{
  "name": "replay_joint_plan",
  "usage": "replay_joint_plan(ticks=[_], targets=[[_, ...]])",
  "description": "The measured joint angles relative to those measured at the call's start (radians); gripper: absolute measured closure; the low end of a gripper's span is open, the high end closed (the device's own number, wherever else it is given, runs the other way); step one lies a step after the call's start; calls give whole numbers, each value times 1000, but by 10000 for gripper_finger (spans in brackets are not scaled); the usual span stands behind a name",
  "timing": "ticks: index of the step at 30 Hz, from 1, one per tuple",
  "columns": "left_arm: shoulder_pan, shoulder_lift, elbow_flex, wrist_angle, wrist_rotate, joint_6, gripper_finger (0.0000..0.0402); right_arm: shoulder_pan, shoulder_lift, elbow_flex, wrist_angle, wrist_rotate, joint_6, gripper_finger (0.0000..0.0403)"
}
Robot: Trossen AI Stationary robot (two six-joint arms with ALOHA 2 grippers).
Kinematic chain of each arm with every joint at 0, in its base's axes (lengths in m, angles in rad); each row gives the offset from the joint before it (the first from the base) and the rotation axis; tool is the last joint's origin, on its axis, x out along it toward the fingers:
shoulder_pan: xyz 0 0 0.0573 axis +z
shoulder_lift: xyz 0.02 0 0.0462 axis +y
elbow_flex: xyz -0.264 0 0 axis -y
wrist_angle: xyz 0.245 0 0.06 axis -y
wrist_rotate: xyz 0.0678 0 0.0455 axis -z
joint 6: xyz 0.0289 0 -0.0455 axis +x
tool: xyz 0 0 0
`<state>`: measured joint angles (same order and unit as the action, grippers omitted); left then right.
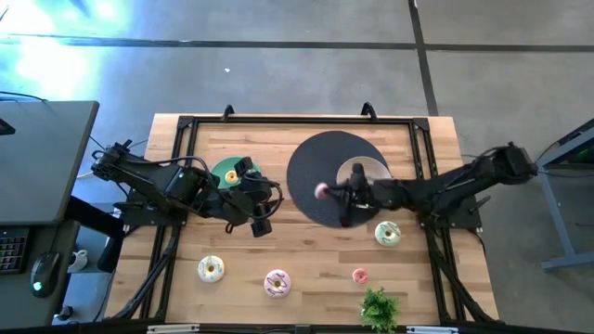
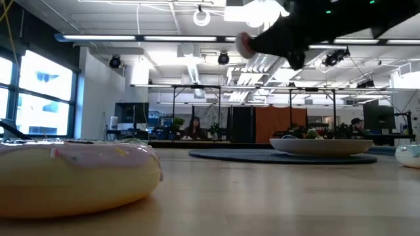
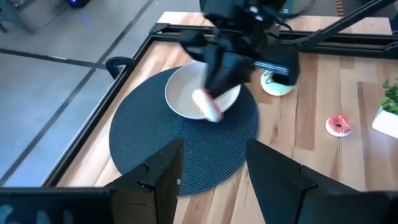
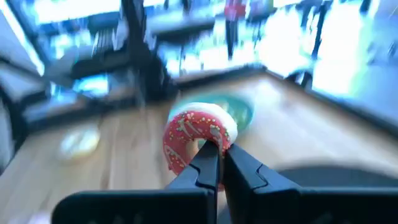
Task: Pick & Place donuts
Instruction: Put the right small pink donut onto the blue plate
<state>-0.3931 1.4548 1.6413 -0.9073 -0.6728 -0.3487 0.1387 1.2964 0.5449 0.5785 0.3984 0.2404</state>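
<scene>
My right gripper [image 1: 332, 192] hovers over the dark round mat [image 1: 311, 158], just left of the white bowl [image 1: 364, 173], shut on a red-pink iced donut [image 4: 198, 138]. My left gripper [image 3: 211, 171] is open above the table, left of the mat, near a green plate [image 1: 225, 167] that carries a small yellow donut [image 1: 231, 174]. Flat on the wood lie a white donut [image 1: 211, 269], a pink donut [image 1: 277, 282], a pale green donut [image 1: 388, 234] and a tiny red-pink donut [image 1: 360, 276]. My right gripper pinches the red-pink donut's ring [image 4: 209, 148] between its two fingertips, at the side of the ring nearest the wrist. The fingers reach roughly level from the table's right. The donut stands on edge past the tips, lifted clear above the mat [image 2: 245, 44].
A leafy green plant sprig [image 1: 379, 307] sits at the near edge, right of the middle. A black frame [image 1: 186, 125] runs around the tabletop. In the low view a pale donut [image 2: 79, 174] fills the foreground. Bare wood shows between the near donuts and the mat.
</scene>
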Motion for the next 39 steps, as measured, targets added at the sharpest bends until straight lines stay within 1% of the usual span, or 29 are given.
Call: replay_joint_plan(ticks=[3, 5, 8, 10, 16, 19, 21, 25, 27, 32, 37, 39], targets=[[0, 0, 0, 0, -32, 11, 229, -69, 82, 0, 127, -43, -14, 398], [0, -1, 0, -2, -73, 19, 229, -105, 155, 25, 143, -66, 14, 398], [0, -16, 0, -17, -116, 33, 229, -142, 282, 120, 147, -113, 14, 399], [0, -35, 0, -20, -130, 32, 229, -153, 376, 211, 139, -156, -3, 399], [0, -88, 0, -16, -135, 21, 229, -190, 662, 548, -25, -231, -39, 399], [0, -103, 0, -16, -123, 19, 229, -209, 801, 710, -66, -283, -33, 399], [0, -106, 0, -16, -115, 18, 229, -216, 876, 809, -85, -319, -34, 399], [0, -106, 0, -16, -100, 18, 229, -227, 1007, 984, -133, -339, -35, 392], [0, -106, 0, -16, -100, 18, 229, -231, 1054, 1048, -180, -360, -34, 388], [0, -105, 0, -18, -88, 18, 229, -236, 1140, 1177, -284, -354, -39, 378], [0, -105, 0, -19, -77, 10, 229, -239, 1169, 1209, -310, -333, -45, 361], [0, -105, 0, -20, -76, 9, 229, -239, 1165, 1210, -303, -331, -79, 352]])
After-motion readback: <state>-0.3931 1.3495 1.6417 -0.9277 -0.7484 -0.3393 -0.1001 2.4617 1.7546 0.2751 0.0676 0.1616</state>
